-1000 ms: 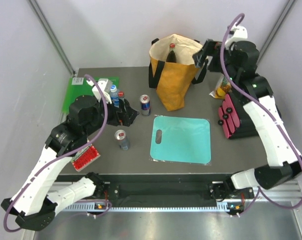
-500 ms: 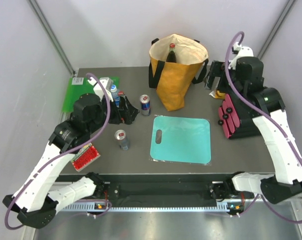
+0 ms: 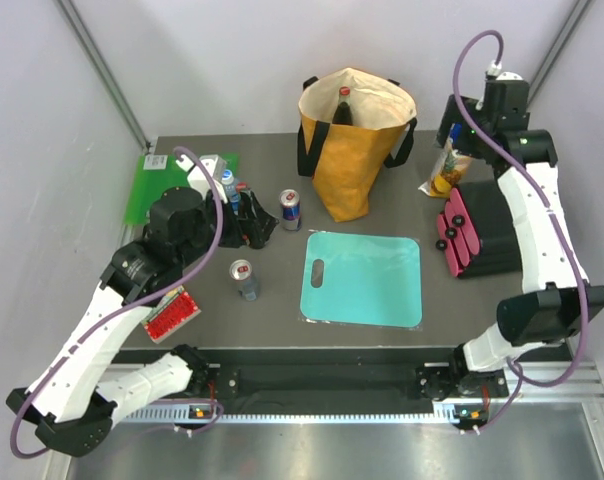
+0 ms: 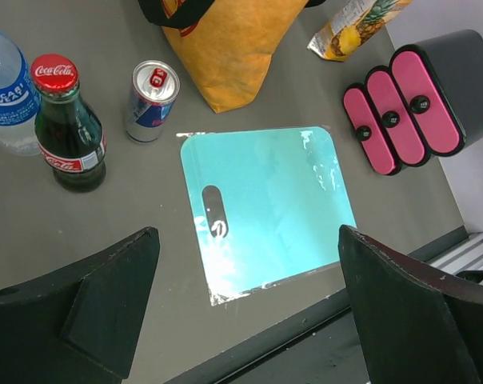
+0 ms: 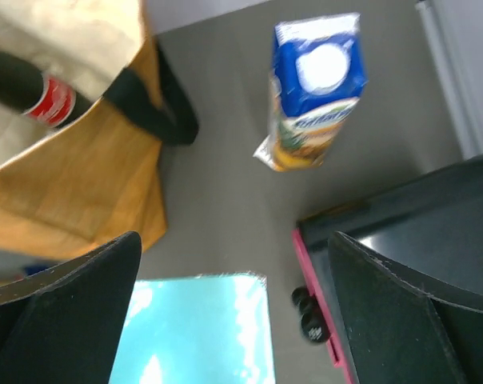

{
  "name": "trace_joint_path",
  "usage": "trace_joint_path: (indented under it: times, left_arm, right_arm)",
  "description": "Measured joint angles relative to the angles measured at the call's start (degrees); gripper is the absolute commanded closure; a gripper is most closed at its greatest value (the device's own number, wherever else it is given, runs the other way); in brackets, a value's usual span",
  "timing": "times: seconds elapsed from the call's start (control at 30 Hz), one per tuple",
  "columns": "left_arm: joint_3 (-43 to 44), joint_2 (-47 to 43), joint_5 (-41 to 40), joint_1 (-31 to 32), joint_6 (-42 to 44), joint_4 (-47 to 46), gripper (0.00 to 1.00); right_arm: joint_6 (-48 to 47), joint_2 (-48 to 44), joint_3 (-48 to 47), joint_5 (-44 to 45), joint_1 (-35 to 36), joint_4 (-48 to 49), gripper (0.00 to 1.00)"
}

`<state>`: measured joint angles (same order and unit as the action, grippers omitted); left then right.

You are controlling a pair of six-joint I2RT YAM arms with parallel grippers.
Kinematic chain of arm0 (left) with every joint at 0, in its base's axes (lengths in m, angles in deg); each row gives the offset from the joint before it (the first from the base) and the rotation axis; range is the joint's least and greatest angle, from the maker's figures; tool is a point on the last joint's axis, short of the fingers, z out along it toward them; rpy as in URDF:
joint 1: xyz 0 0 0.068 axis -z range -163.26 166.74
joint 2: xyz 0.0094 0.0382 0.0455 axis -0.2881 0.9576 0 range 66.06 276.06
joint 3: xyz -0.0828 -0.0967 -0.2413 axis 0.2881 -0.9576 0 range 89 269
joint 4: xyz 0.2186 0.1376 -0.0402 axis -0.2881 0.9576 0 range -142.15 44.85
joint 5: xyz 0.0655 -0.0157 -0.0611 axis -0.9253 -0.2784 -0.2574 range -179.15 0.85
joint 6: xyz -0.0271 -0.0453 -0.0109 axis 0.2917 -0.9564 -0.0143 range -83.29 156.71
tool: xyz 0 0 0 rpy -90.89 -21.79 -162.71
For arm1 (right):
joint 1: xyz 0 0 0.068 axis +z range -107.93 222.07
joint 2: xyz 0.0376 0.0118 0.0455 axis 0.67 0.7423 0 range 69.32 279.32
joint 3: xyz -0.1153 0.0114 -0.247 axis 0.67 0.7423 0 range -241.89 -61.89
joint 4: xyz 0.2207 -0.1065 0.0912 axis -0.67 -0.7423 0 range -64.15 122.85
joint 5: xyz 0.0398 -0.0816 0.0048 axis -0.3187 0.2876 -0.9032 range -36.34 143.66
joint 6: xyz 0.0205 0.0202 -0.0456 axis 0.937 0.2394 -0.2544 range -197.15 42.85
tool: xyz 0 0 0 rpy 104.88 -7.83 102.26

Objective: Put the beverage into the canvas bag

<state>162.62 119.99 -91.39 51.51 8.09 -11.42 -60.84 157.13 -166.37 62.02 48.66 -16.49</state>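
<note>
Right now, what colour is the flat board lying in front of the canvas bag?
Turquoise; the board shows best in the left wrist view.

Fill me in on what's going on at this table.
Drinks are being packed into the canvas bag. One cola bottle already stands inside it. Both grippers are open and empty. The right gripper hangs above the juice carton beside the bag. The left gripper hovers by the Coke bottle, water bottle and can. A second can stands nearer the front.
</note>
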Motion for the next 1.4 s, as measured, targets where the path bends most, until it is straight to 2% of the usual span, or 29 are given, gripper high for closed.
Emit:
trace_joint_path:
  times: [0.13, 0.3, 0.43, 0.6, 0.83, 1.4]
  left_arm:
    - [-1.3, -0.8, -0.5, 0.0, 0.0, 0.0, 0.03]
    - [-3.0, -1.9, -1.1, 0.0, 0.3, -0.2, 0.03]
    - [-3.5, -2.1, -1.5, 0.0, 0.7, -0.4, 0.04]
    - [-3.6, -2.0, -1.5, 0.0, 1.2, -1.0, 0.04]
    - [-3.6, -0.9, -1.5, 0.0, 1.7, -1.9, 0.04]
    - [-4.1, 0.5, -1.9, 0.0, 3.0, -2.4, 0.04]
  right_arm:
    - [-2.3, 2.6, -1.4, -0.6, -3.5, 2.4, 0.00]
    - [-5.9, 8.1, -8.7, -3.9, -6.2, 3.5, 0.00]
    - [-8.5, 12.7, -13.1, -7.8, -11.0, 4.1, 0.00]
    - [-11.5, 17.1, -14.4, -10.5, -14.5, 4.5, 0.00]
    - [-14.3, 21.2, -14.6, -15.5, -14.9, 6.8, 0.00]
    - [-17.5, 29.2, -16.5, -15.8, -14.9, 13.0, 0.00]
